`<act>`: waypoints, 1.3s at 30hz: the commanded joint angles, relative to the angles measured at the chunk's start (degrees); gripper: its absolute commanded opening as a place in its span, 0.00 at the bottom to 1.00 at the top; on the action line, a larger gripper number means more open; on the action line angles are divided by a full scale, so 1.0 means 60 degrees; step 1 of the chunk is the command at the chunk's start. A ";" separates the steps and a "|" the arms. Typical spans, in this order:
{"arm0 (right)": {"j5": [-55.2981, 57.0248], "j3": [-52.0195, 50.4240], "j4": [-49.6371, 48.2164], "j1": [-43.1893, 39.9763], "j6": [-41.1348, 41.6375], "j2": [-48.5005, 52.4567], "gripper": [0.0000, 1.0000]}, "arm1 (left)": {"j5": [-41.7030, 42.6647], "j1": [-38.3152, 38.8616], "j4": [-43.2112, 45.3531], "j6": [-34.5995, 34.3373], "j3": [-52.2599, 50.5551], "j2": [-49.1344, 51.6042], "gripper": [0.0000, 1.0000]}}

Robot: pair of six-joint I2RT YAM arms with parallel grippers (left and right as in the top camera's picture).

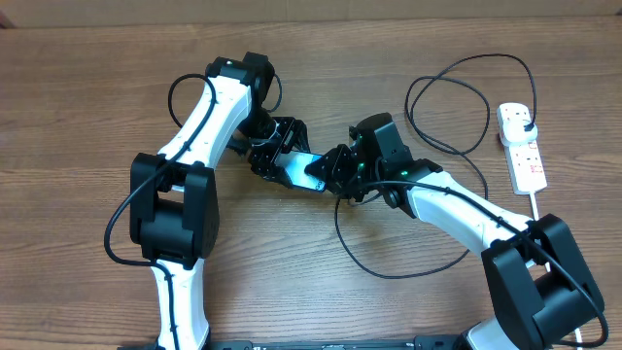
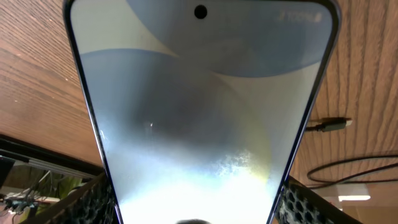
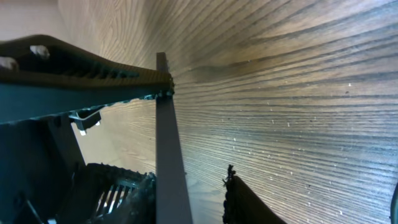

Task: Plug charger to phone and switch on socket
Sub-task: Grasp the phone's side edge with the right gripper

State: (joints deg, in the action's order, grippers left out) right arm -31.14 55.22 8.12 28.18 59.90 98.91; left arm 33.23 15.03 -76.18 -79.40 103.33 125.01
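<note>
My left gripper (image 1: 280, 156) is shut on the phone (image 1: 305, 171), holding it by its long edges. In the left wrist view the phone's lit blue-white screen (image 2: 199, 112) fills the frame between the mesh finger pads (image 2: 196, 208). My right gripper (image 1: 336, 173) is open at the phone's right end. In the right wrist view its fingers (image 3: 189, 180) straddle the phone's thin grey edge (image 3: 169, 155), with a gap to the right finger. The charger cable (image 1: 389, 275) loops over the table. Its connector tip (image 2: 329, 124) lies loose on the wood beside the phone. Its black plug (image 1: 525, 122) sits in the socket (image 1: 523, 151).
The white power strip lies at the far right, and its thick white cord (image 1: 536, 209) runs toward the front edge past my right arm. The black cable makes a second loop (image 1: 457, 97) behind my right arm. The table is bare wood (image 1: 78, 97).
</note>
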 commanded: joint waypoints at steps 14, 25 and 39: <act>0.0098 0.0182 -0.0284 0.0080 0.0492 0.0011 0.17 | 0.0474 0.0084 -0.0044 -0.0058 0.0259 0.0033 0.70; 0.0106 0.0182 -0.0412 0.0076 0.0805 0.0011 0.11 | 0.0470 0.0080 -0.0036 -0.0058 0.0259 0.0033 0.72; -0.0251 0.0186 -0.0521 -0.0270 0.0714 -0.0069 0.04 | 0.0455 0.0044 0.0000 -0.0055 0.0259 0.0033 1.00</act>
State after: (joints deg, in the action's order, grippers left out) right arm -30.89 55.31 5.85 28.01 64.62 99.09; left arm 35.16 15.03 -76.09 -79.57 103.55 125.03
